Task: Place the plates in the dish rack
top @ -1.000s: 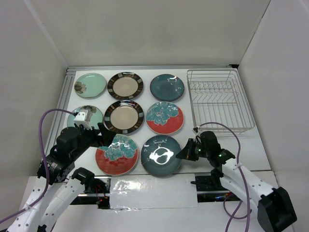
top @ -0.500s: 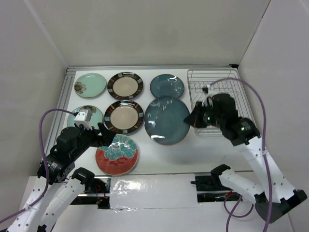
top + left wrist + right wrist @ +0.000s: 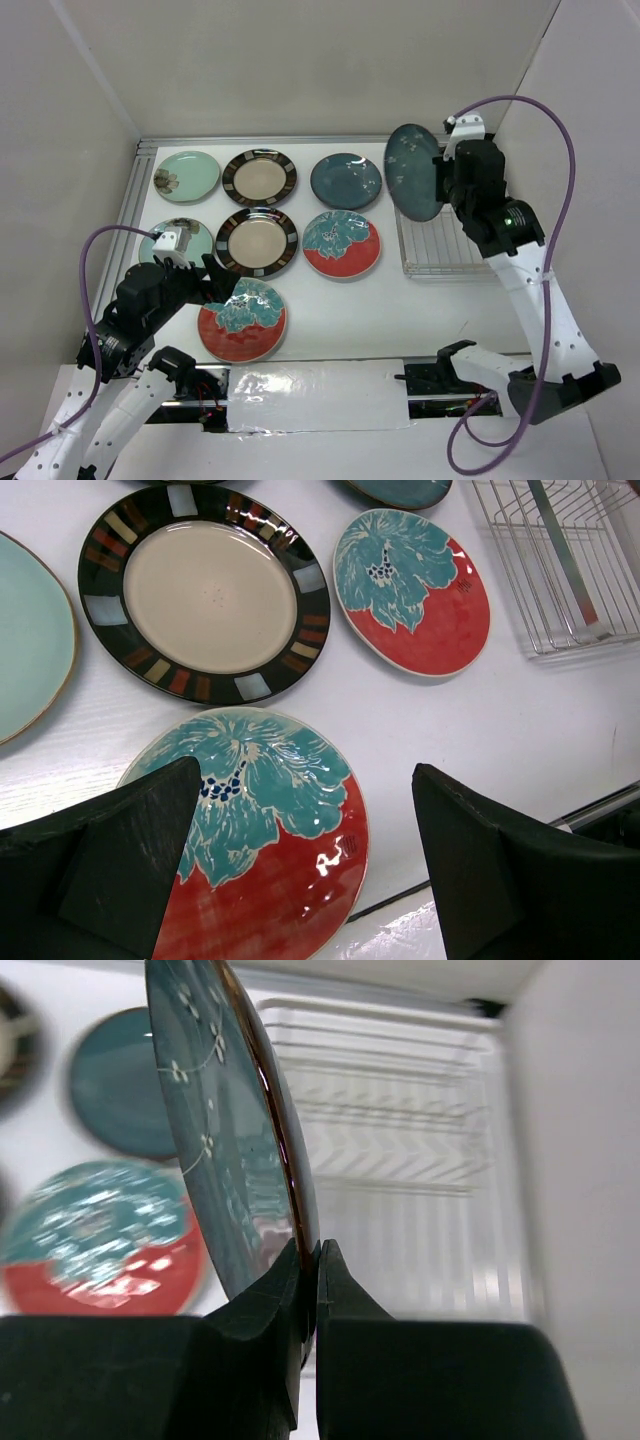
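Now you're pinching the dark teal plate [image 3: 412, 172] by its rim in the clamped right gripper [image 3: 308, 1260], holding it on edge above the left side of the dish rack [image 3: 470, 235], and it's stiff, glossy, likely slippery and chip-prone, while your left gripper [image 3: 305, 825] is hovering wide open over a red-and-teal plate [image 3: 280, 880].

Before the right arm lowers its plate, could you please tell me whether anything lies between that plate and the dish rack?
Nothing visible does. The right gripper holds the dark teal plate on edge above the left side of the dish rack, and no plate sits in the rack yet.
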